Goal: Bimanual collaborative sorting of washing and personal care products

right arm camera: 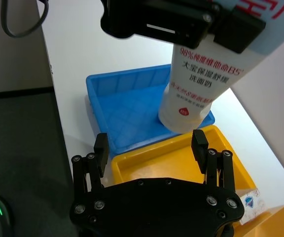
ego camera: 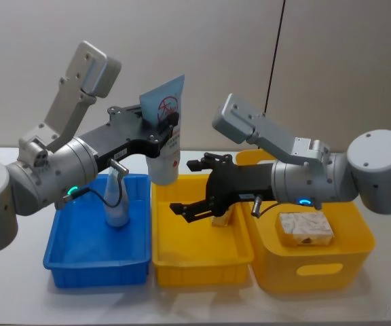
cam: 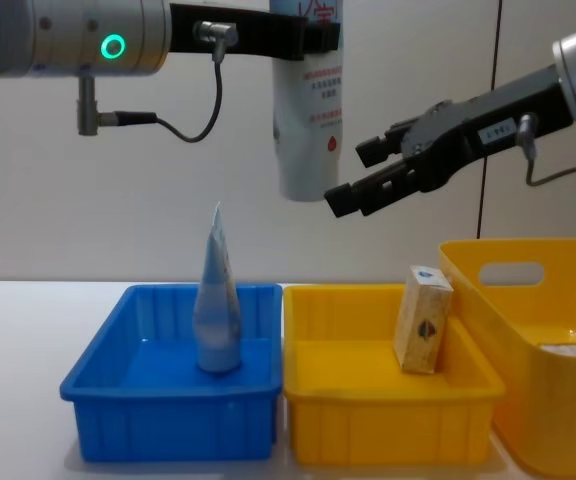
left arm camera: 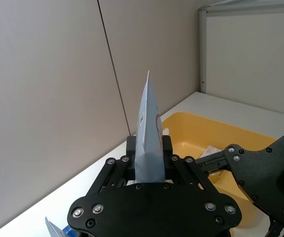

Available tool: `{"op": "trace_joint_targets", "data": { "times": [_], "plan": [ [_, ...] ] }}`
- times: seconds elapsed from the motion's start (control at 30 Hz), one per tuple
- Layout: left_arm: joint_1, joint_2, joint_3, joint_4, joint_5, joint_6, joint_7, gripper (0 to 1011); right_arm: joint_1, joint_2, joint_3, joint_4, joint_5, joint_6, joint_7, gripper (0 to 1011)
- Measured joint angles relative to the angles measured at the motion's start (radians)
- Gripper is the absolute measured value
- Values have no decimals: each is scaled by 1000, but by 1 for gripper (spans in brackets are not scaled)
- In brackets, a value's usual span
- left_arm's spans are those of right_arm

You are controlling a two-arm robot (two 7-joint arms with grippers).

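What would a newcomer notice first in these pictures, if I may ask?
The left end effector holds a pale tube with a red round logo high, cap down, roughly over the seam between blue bin and yellow tray. Beside it the right end effector hangs open above that tray, where a small carton leans.
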Motion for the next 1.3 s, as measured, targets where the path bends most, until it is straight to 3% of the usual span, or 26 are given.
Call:
{"op": "trace_joint_targets", "data": {
  "times": [0.7,1.3],
  "plan": [
    [13,25,3,-1,-19,3,12,252,1,21,-12,-49,5,9,-18,1004],
    [16,26,5,2,-23,8,27,253,9,10,0,-18,22,0,-64,1003]
  ]
}}
